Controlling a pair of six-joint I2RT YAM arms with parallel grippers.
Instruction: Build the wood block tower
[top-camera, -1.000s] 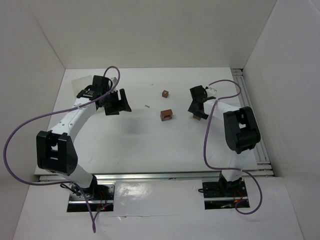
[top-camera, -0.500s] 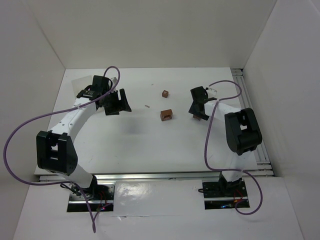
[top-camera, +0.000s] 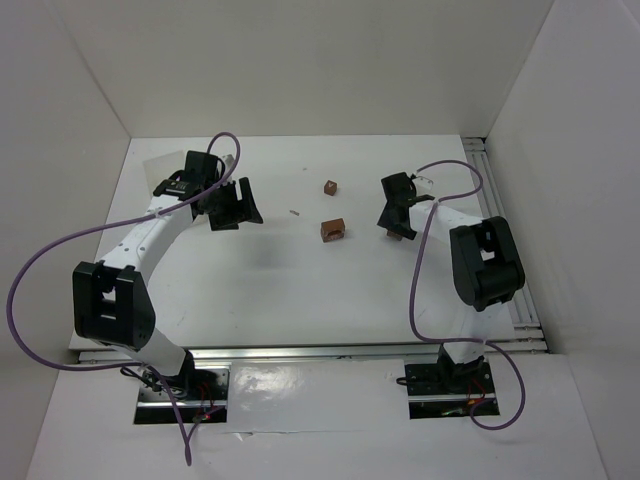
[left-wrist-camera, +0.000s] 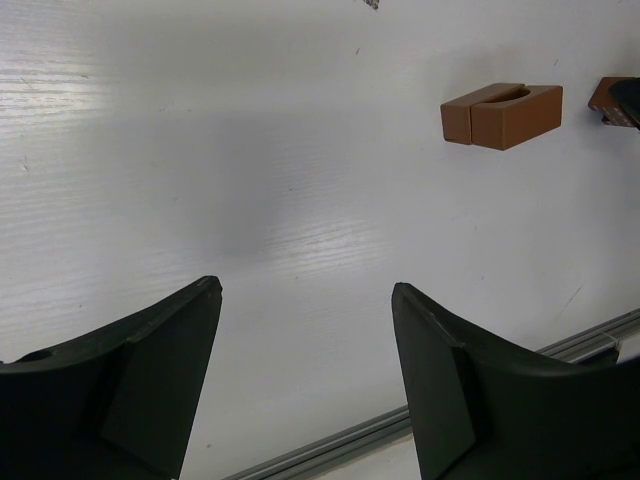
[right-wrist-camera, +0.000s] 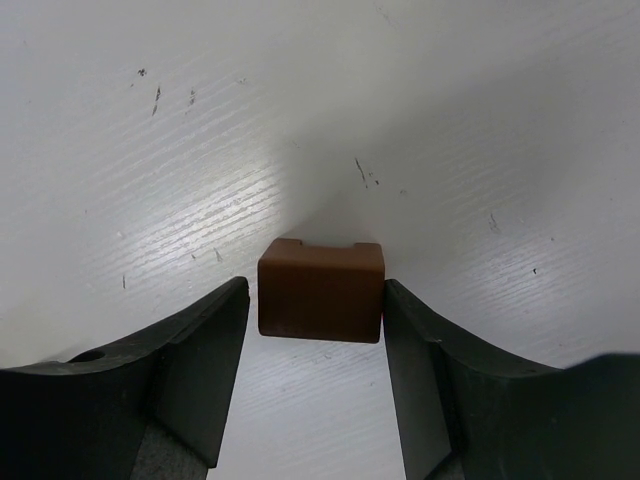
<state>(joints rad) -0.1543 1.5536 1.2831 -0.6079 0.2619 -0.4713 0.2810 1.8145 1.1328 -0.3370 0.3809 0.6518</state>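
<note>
Right tool (right-wrist-camera: 315, 300): jaws are drawing in around one wood block (right-wrist-camera: 320, 290) near the right edge of the worktop (top-camera: 280, 290); one finger (right-wrist-camera: 415, 350) is now touching it. Right arm (top-camera: 485, 262): elbow is easing slightly toward the near edge.

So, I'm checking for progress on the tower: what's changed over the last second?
The right arm's elbow drifted slightly rightward; the right pincer straddles a wood block, not lifted. The open left pincer, the cube, the notched block and the sliver stayed put.
</note>
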